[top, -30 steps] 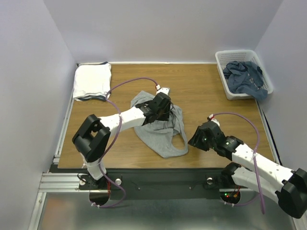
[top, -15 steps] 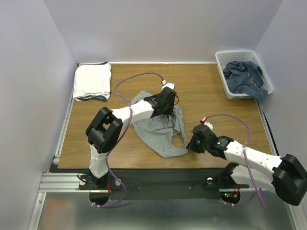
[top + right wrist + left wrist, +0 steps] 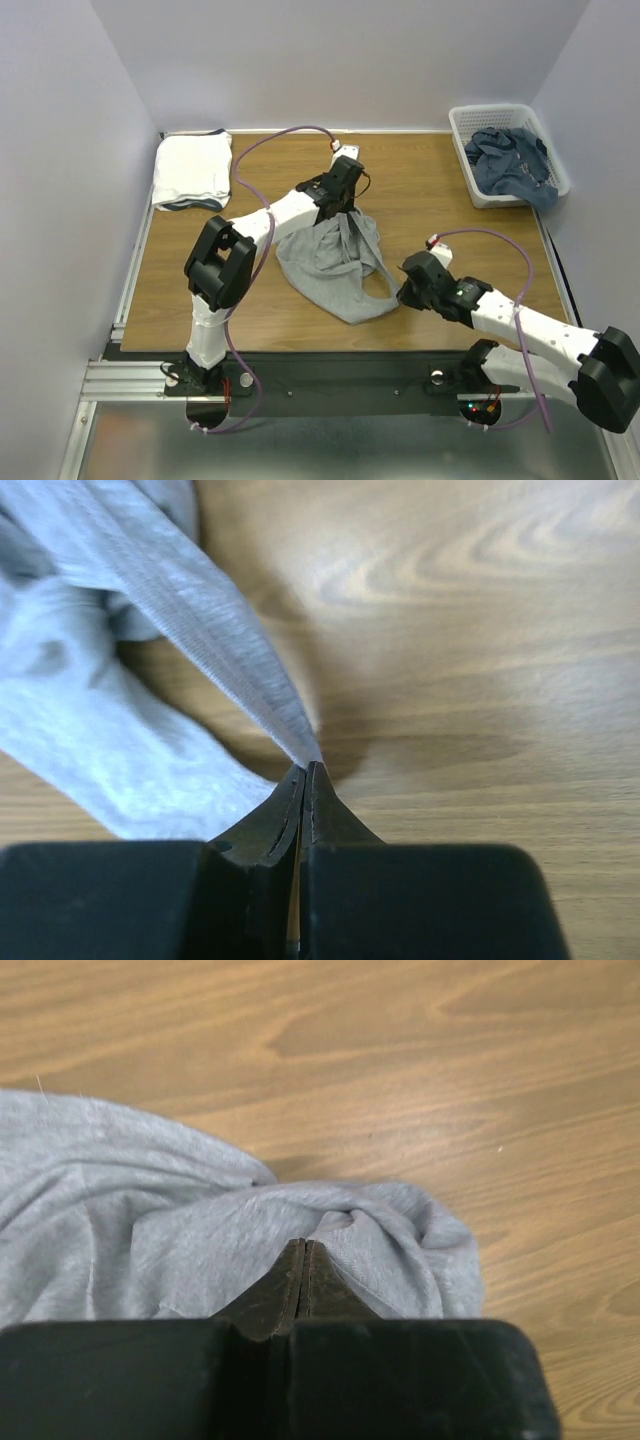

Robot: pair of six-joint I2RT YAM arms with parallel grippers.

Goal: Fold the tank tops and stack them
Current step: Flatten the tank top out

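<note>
Crumpled heather grey tank top [image 3: 330, 265] on the wooden table [image 3: 450, 230], well left of the white lattice basket [image 3: 467, 152], its basket-side ribbed strap [image 3: 230, 650] pinched taut in the right gripper [image 3: 403, 291], a soft bunched fold clamped between the left gripper [image 3: 338, 208] fingers

The grey tank top [image 3: 150, 1230] runs past both wrist views' left edges; fingers [image 3: 270, 1300] hide the pinched cloth.

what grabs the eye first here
The crumpled grey tank top mid-table, pinched by both arms: the left gripper on its far edge, the right gripper on a near strap. A folded white pile sits far left, a white basket of blue clothes far right.
</note>
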